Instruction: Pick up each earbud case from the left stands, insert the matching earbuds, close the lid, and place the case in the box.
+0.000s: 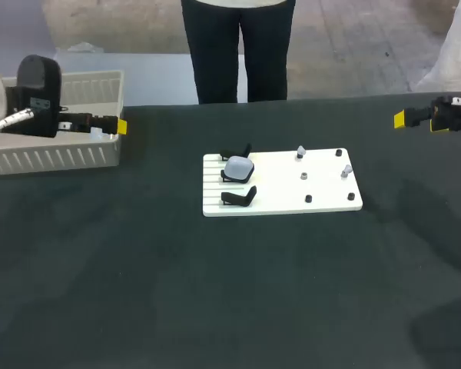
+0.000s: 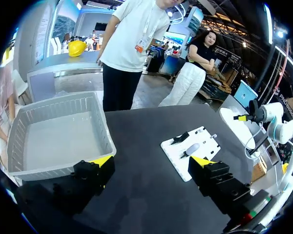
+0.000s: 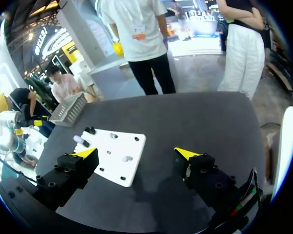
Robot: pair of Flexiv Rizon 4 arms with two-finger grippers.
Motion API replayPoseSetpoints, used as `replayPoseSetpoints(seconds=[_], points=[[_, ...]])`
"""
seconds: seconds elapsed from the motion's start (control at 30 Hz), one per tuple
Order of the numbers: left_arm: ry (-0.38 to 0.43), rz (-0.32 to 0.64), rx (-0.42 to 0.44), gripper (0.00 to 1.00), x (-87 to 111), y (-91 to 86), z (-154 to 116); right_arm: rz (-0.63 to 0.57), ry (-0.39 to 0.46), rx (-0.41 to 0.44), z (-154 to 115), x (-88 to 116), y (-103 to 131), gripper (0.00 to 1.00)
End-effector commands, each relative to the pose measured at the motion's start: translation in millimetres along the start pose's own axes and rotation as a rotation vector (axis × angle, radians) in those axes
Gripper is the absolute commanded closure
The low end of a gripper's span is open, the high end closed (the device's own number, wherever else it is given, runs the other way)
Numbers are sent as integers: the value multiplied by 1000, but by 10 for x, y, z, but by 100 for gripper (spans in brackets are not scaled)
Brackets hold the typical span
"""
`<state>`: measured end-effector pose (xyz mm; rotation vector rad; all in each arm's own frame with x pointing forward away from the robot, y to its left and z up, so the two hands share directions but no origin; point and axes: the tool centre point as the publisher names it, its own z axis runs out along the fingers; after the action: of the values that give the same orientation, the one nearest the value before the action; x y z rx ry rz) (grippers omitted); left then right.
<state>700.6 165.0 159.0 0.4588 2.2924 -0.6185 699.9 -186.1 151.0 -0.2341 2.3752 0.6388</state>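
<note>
Left hand (image 2: 151, 161) fingers apart, right hand (image 3: 136, 152) likewise, earbud case (image 1: 238, 167) on board (image 1: 292, 188) (axis unclear)

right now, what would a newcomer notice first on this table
The white board in the middle of the dark table stands out, a pale earbud case on the stands at its left end. A grey basket sits at the far left corner. The left gripper, by the basket, and the right gripper, at the right edge, are open and empty.

The table (image 1: 138, 292) before me has a dark matte cover; a white board (image 1: 276, 192) lies flat near its middle.
</note>
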Motion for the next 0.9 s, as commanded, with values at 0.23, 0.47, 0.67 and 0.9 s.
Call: replayPoseSetpoints(seconds=[0.23,0.47,0.67,0.9], points=[[-138,691,496,0,21,3,106,0,0,0,1,1,0,0],[-93,724,496,0,4,-50,125,0,0,0,1,1,0,0],[-93,724,496,0,4,-50,125,0,0,0,1,1,0,0],[-93,724,496,0,4,-50,125,0,0,0,1,1,0,0]])
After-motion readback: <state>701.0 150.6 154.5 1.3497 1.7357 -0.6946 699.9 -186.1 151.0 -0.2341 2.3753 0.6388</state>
